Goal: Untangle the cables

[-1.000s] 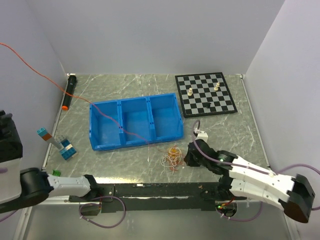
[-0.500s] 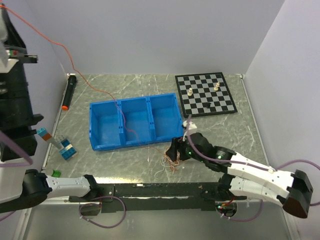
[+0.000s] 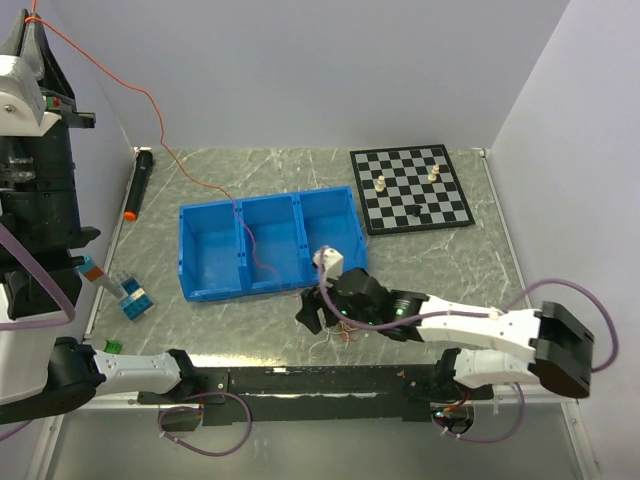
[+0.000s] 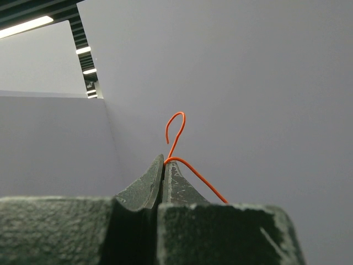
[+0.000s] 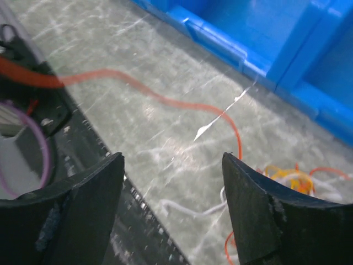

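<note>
A long orange cable (image 3: 160,112) runs from my raised left gripper (image 3: 32,22) at the top left down across the blue bin to the tangle of cables (image 3: 338,333) on the table. In the left wrist view the left gripper (image 4: 164,161) is shut on that orange cable (image 4: 193,175), high in the air. My right gripper (image 3: 310,312) hangs low over the left side of the tangle. In the right wrist view the right gripper (image 5: 172,157) is open with nothing between its fingers. Below it lie the orange cable (image 5: 165,99), a white cable (image 5: 193,208) and the orange knot (image 5: 292,179).
A blue three-compartment bin (image 3: 190,290) stands just behind the tangle. A chessboard (image 3: 410,187) with a few pieces lies at the back right. A black marker (image 3: 138,180) and small toy blocks (image 3: 130,297) lie along the left wall. The black rail (image 3: 320,380) edges the table's front.
My left gripper has come into view high at the left and sunk a little, still holding the orange cable. My right gripper has opened and moved left over the tangle.
</note>
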You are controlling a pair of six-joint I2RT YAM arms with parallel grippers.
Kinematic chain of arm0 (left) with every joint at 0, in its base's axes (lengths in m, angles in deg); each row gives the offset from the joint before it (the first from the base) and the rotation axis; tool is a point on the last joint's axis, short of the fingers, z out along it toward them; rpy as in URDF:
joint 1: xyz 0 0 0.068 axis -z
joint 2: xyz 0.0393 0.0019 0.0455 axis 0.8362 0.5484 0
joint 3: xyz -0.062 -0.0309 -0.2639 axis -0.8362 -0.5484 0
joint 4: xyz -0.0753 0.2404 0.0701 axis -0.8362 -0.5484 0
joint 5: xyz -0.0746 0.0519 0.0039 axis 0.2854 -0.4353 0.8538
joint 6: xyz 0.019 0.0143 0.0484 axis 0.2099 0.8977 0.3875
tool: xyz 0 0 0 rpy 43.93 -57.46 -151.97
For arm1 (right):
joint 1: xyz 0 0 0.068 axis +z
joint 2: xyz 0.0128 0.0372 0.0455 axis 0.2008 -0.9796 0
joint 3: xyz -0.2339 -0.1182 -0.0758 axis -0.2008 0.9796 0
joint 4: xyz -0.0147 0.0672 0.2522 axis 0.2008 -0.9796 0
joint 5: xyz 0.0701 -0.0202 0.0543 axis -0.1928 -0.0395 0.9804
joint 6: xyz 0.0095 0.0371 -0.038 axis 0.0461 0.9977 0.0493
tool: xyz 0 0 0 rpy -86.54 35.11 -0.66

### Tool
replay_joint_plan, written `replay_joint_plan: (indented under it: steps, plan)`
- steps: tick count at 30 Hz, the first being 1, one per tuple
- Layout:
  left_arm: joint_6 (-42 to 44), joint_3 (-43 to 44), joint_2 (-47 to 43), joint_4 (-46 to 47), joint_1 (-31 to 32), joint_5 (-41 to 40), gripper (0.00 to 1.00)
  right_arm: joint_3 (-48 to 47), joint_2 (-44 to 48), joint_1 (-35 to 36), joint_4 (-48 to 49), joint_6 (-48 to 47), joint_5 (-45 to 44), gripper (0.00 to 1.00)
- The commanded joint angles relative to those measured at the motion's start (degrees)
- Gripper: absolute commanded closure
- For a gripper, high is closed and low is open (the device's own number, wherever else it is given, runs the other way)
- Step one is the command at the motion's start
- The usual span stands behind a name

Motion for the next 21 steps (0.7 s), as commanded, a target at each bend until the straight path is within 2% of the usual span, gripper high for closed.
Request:
replay_joint_plan:
  steps: [1, 4, 9, 10, 12, 14, 18, 19, 21]
  plan:
    - [-2.0, 0.6, -0.6, -1.2, -0.1, -1.8, 0.99, -5.8, -7.1, 0.4, 2.9, -4.0, -4.7, 0.26]
    - [-3.5, 0.0, -1.3, -2.7, -0.1, -2.1, 0.99, -7.8, -10.5, 0.4, 2.3, -3.9, -6.6, 0.39]
    - [-9.9, -3.1, -4.4, -8.1, -0.1, -2.4, 0.98, -7.7, -9.6, 0.3, 3.2, -3.3, -6.1, 0.93]
    - [-11.7, -4.6, -5.1, -10.7, -0.1, -2.6, 0.97, -7.2, -8.7, 0.3, 3.7, -2.9, -6.1, 1.0]
    - [-16.0, -9.7, -7.6, -14.0, -0.1, -2.6, 0.97, -6.3, -6.4, 0.4, 4.8, -2.5, -5.4, 1.0]
    - [-19.9, -18.5, -11.0, -18.5, -0.1, -1.1, 0.95, -5.9, -3.9, 0.4, 4.7, -2.2, -5.1, 1.0]
    - [-27.4, -27.6, -15.0, -28.0, -0.1, 3.1, 0.95, -4.1, -0.9, 0.3, 2.4, -1.7, -7.2, 1.0]
    - [-29.1, -29.1, -15.8, -31.9, -0.1, 5.1, 0.94, -3.1, -0.3, 0.3, 1.5, -1.4, -8.5, 0.9]
    - [-30.9, -32.2, -17.3, -37.8, -0.1, 9.7, 0.93, -1.6, 0.5, 0.0, -0.1, -0.3, -9.3, 0.79]
